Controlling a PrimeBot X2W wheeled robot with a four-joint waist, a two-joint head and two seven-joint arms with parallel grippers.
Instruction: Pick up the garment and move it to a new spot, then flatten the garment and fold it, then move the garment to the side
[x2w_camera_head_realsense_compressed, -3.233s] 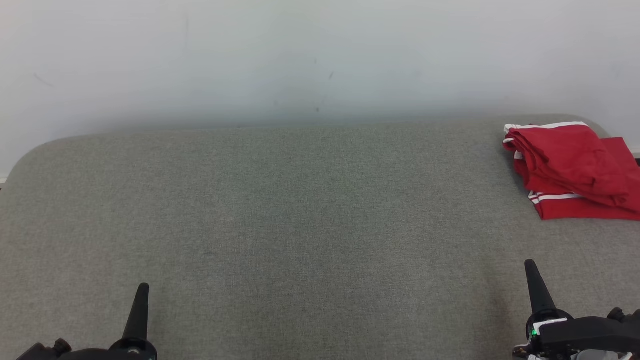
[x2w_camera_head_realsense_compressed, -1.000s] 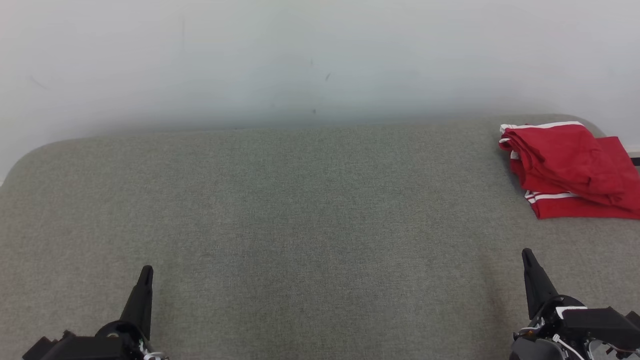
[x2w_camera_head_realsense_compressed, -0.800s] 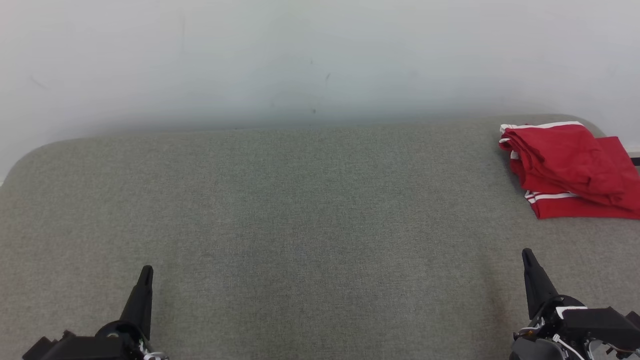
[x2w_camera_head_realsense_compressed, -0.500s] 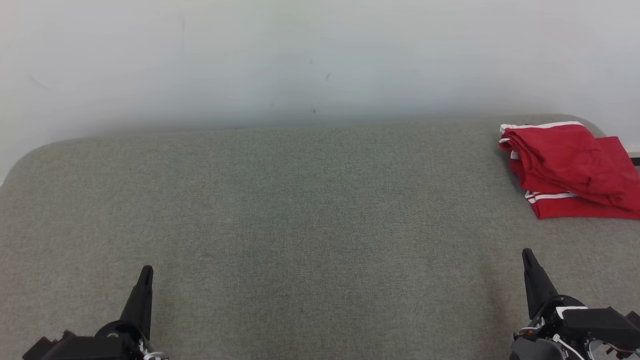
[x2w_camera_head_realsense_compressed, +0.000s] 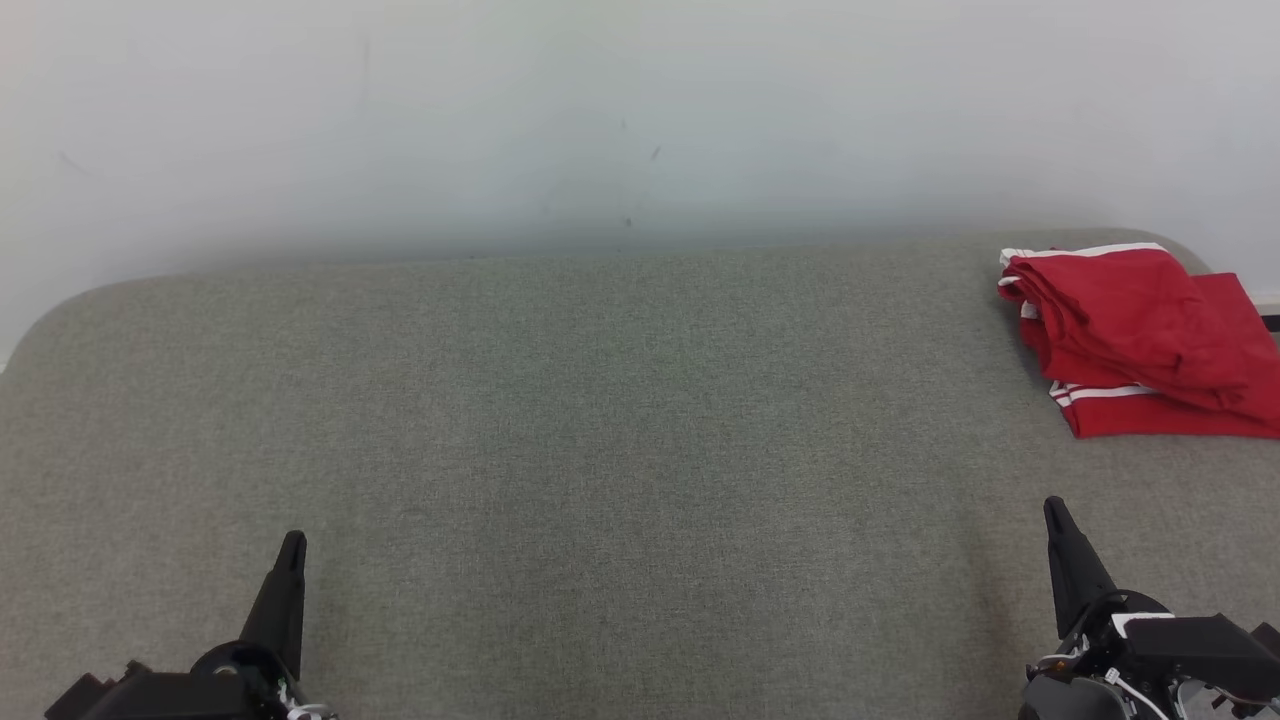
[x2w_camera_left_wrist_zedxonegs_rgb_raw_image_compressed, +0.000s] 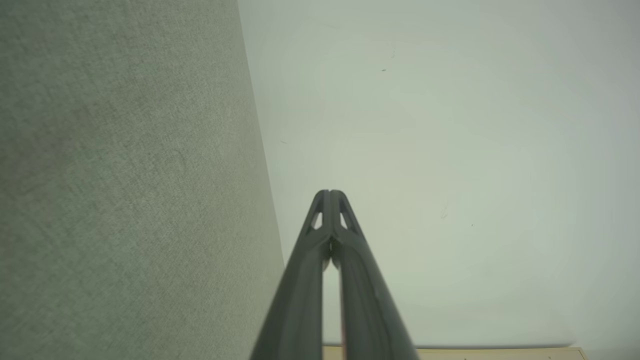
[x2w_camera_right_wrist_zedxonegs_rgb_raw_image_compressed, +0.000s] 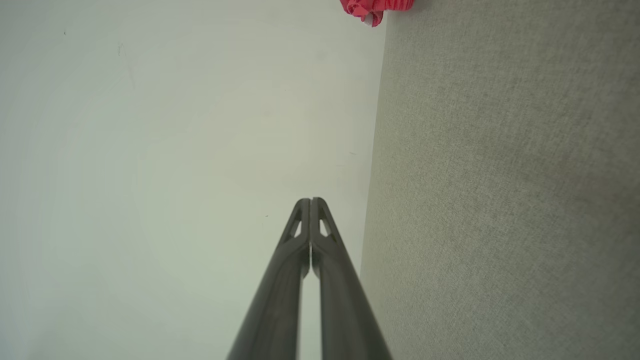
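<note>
Red garment (x2w_camera_head_realsense_compressed: 1140, 340), folded, lies at far right corner of grey tabletop (x2w_camera_head_realsense_compressed: 640, 450); left gripper (x2w_camera_head_realsense_compressed: 291, 545) and right gripper (x2w_camera_head_realsense_compressed: 1053, 510) hover apart from it, fingers pressed together, empty.

Soft red cloth garment (x2w_camera_head_realsense_compressed: 1140, 335); coarse grey woven surface (x2w_camera_head_realsense_compressed: 600, 450); matt white wall (x2w_camera_head_realsense_compressed: 600, 110)

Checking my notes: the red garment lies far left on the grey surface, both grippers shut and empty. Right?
No: the head view shows the red garment far right on the grey surface. The left gripper and right gripper are shut and empty.
</note>
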